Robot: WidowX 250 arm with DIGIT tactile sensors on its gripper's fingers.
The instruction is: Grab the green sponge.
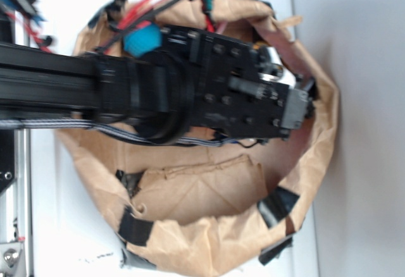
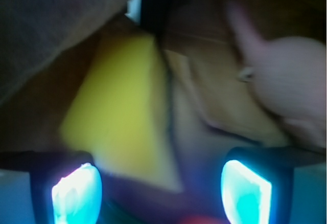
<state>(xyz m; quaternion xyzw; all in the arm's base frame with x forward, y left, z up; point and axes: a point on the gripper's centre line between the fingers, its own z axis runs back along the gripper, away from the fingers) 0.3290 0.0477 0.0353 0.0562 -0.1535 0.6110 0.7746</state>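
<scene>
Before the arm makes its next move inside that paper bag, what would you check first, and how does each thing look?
1. Green sponge in the wrist view: ok, it looks yellow.
2. Gripper open: ok, both fingertips spread apart.
3. Sponge centred between the fingertips: not ok, it sits toward the left one.
4. Pink toy away from the sponge: ok.
5. Fingertips touching the sponge: cannot tell, too blurred.
6. Sponge in the exterior view: not ok, the arm covers the brown paper bag.

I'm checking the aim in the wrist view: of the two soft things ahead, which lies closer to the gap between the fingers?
The yellow sponge: it reaches down between the fingertips, near the left one. The pink toy sits off to the upper right.
</scene>
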